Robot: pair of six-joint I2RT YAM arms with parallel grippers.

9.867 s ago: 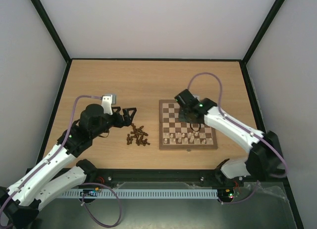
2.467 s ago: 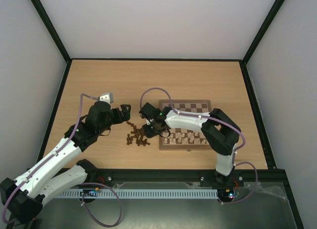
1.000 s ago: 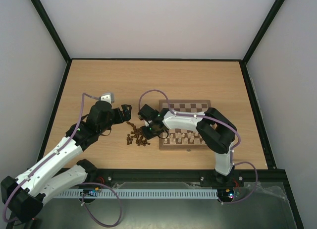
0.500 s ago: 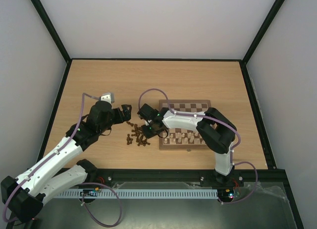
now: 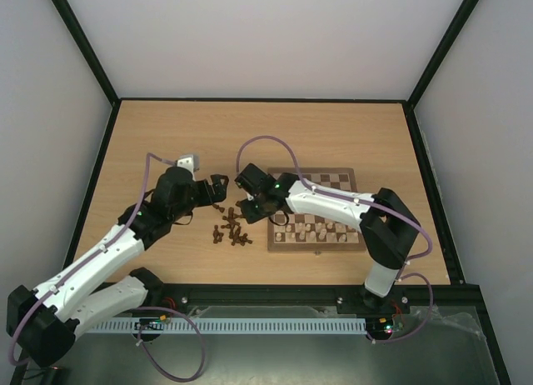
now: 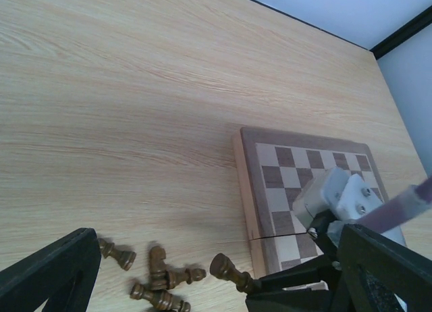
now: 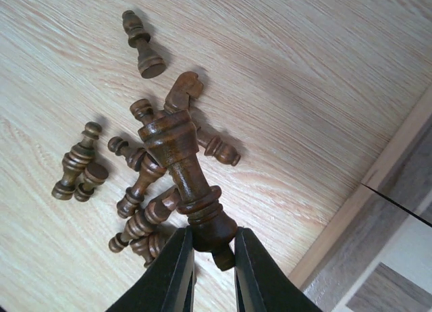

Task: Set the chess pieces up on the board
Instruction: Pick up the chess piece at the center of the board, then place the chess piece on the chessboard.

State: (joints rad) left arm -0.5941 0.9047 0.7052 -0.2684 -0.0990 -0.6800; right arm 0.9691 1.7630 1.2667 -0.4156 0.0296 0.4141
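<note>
1. Pale wooden table [image 5: 166, 143], boxed in by white walls and black frame rails.
2. Lying flat toward the near right corner: the board [image 5: 341, 182], with nothing seen on the far rows that show.
3. Reaching in from the right edge: right end effector [image 7: 212, 239], clamped on the head of one dark chessman [image 7: 179, 163], held above the heap just off the board's left side.
4. Hovering beside that heap, toward the left edge: left end effector [image 5: 218, 187], jaws apart, gripping nothing.
5. Scattered on the table between board and left arm: dark pieces [image 5: 230, 232], mostly toppled. Judged to be nearly the whole job left.
6. Standing along the board's two near rows: pale chess pieces [image 5: 316, 232], too small to count. Likely done or close to it.
</note>
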